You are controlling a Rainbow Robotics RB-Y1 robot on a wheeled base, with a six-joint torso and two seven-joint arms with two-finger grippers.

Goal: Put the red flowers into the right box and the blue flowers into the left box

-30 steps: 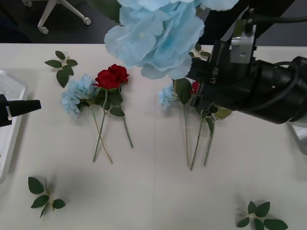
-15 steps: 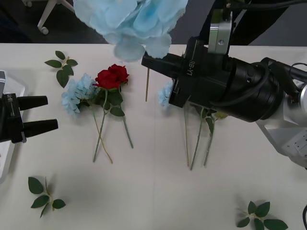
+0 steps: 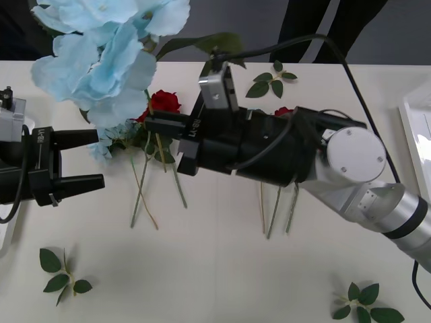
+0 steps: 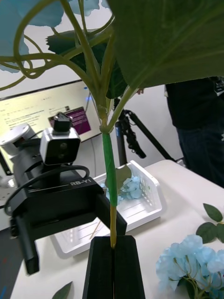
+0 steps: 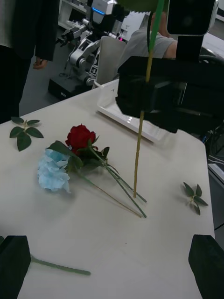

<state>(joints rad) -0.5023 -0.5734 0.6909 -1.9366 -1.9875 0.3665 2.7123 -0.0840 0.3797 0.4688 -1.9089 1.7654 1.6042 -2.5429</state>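
Pale sky-blue artificial flowers [image 3: 108, 50] on a thin tan-green stem with large dark green leaves were held upright above the white table [image 3: 215, 269], the stem pinched between the pressed-together black fingers of the right gripper [image 3: 153, 126]. Beside it, over the table, the left gripper [image 3: 86, 159] was held spread apart.
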